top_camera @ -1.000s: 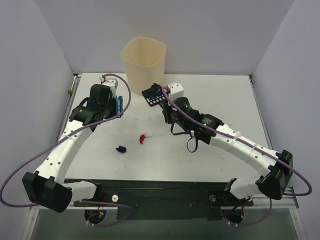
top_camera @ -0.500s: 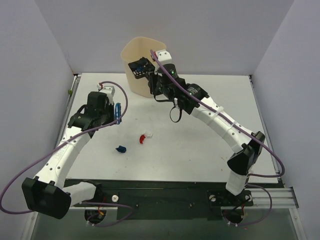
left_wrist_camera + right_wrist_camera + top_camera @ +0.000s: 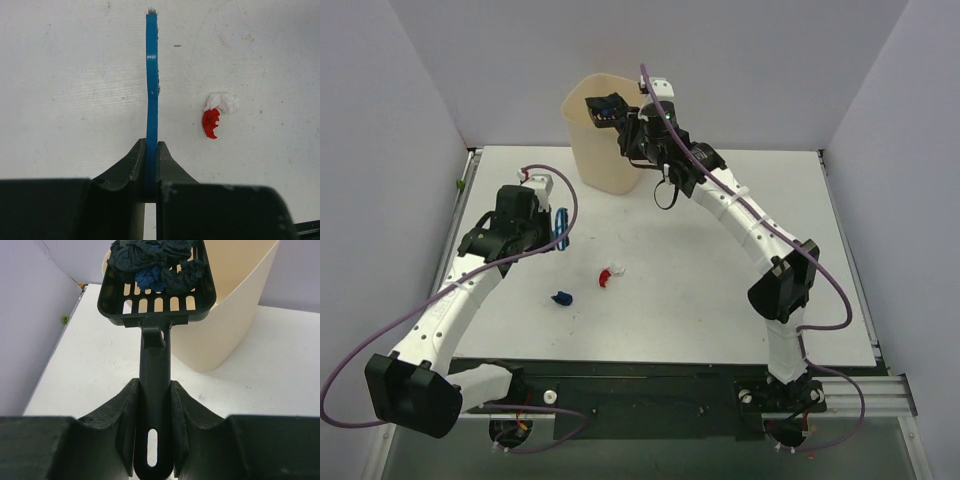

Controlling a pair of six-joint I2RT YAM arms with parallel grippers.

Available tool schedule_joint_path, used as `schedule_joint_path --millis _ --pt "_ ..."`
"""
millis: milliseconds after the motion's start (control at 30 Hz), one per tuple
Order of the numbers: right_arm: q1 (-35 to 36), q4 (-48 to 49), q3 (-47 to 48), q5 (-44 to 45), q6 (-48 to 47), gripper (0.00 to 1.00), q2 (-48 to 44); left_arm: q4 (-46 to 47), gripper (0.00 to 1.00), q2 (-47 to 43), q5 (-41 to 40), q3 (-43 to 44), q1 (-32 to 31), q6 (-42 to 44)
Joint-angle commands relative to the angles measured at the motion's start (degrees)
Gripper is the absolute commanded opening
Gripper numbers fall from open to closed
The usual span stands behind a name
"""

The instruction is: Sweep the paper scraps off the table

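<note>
white, faintly scuffed table [image 3: 700,300]; cream bin [image 3: 585,150]; black slotted scoop [image 3: 155,317] heaped with dark blue and black scraps [image 3: 150,262]; bright blue brush [image 3: 151,75]; one red-and-white scrap [image 3: 212,117]; one blue scrap [image 3: 561,298].

Pale lilac wall panels [image 3: 380,110] on three sides, even soft light

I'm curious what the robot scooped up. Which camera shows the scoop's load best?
The right wrist view: dark and blue paper wads lie in the scoop, close up. The top view shows the scoop small, over the bin; the left wrist view misses it.
</note>
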Motion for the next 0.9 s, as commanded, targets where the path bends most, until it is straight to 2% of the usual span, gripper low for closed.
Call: schedule_joint_path --millis 0,167,200,400,867 --pt "-2.0 9.7 1.9 -2.2 7.6 0.0 2.8 3.8 0.0 -0.9 1.9 -0.4 0.4 0.5" --pt "-5.3 24.1 -3.4 -6.0 25.5 0.0 6.3 4.1 0.0 -0.9 2.6 -0.8 0.4 0.5" --pt "-6.3 25.7 -3.8 -7.9 29.8 0.0 7.0 4.2 0.0 -0.9 2.7 -0.8 0.4 0.5" --pt "-8.2 31.7 -10.2 -8.0 42.6 0.0 6.8 4.6 0.0 -1.3 3.2 -1.7 0.4 0.6" --pt "-8.0 37.5 -8.8 -12.3 53.5 0.0 7.9 6.1 0.0 -1.5 6.1 -3.4 0.4 1.0"
